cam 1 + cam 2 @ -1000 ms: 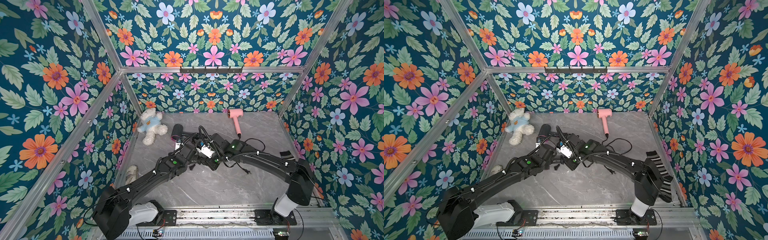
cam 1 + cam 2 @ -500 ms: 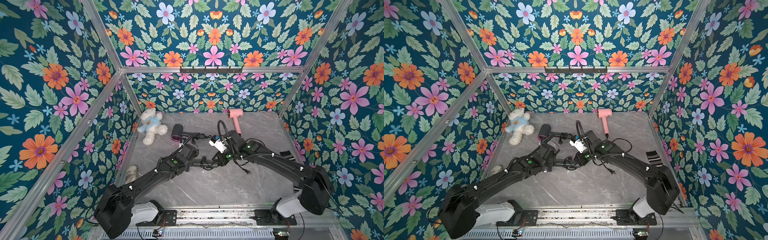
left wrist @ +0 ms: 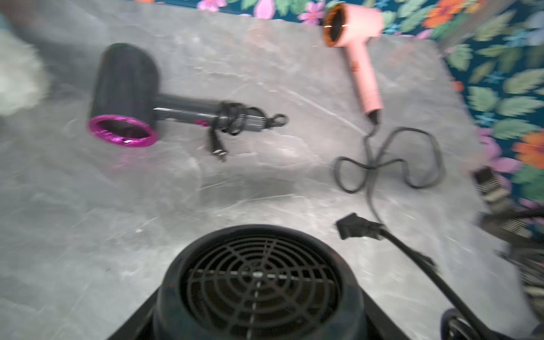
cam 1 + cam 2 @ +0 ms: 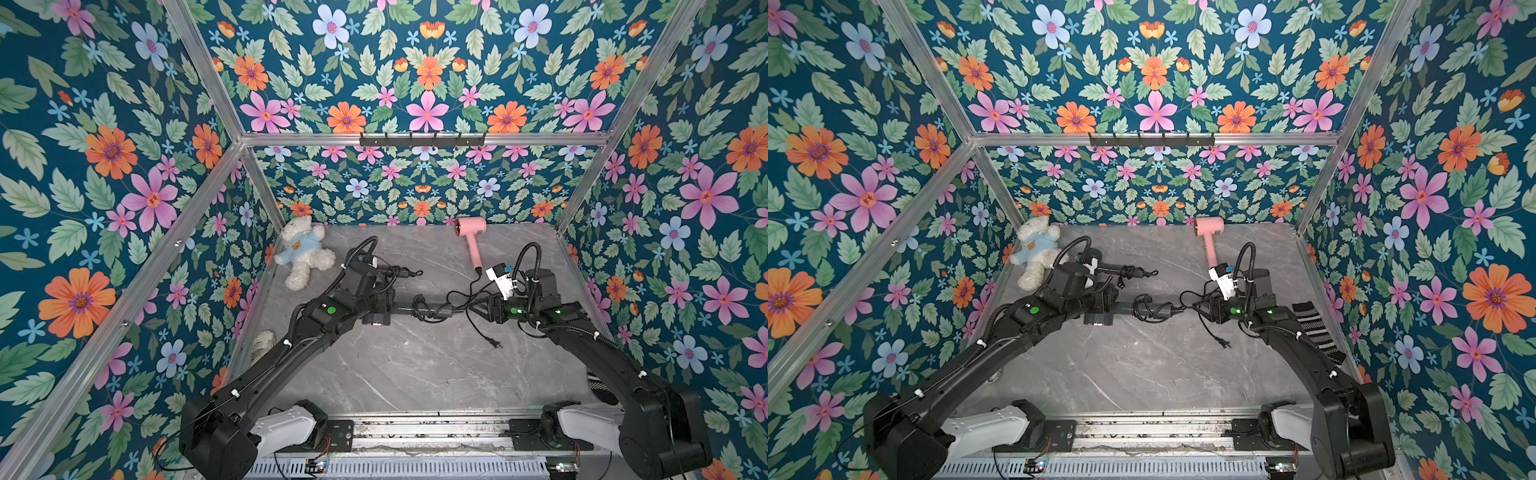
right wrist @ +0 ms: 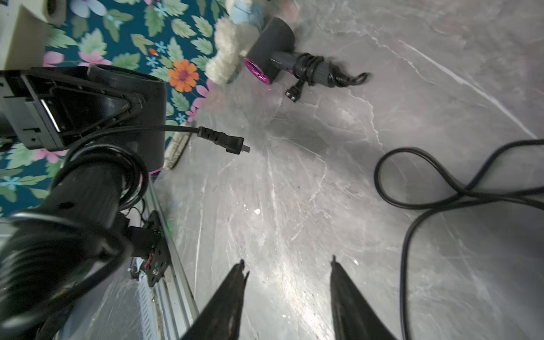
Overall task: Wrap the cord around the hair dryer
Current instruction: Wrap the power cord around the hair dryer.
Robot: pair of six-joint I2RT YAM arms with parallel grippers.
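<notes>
Left gripper (image 4: 378,307) holds the black hair dryer (image 3: 259,279) by its head
The cord (image 5: 176,128) loops round its handle (image 5: 88,188), plug (image 5: 226,142) hanging loose. The right gripper (image 5: 288,265) is wide and empty, near the handle's end.

Teddy bear (image 4: 305,249), pink dryer (image 4: 471,232), striped sock (image 4: 1316,328)

Reading as a robot manipulation lab cell, dressed up to look domestic. Bare aluminium frame (image 4: 291,139) is boxing the space in, printed floral panels (image 4: 428,62) are standing in for walls, and a marble-look counter (image 4: 415,374) is serving as the work surface. Left arm (image 4: 262,370) and right arm (image 4: 619,357) are sitting bolted to a slotted rail (image 4: 428,430) at the front edge, cabling running exposed. Household props are lying around: teddy bear (image 4: 303,249), pink hair dryer (image 4: 471,227), striped sock (image 4: 1316,328). Left arm is holding a black hair dryer (image 4: 440,309).
</notes>
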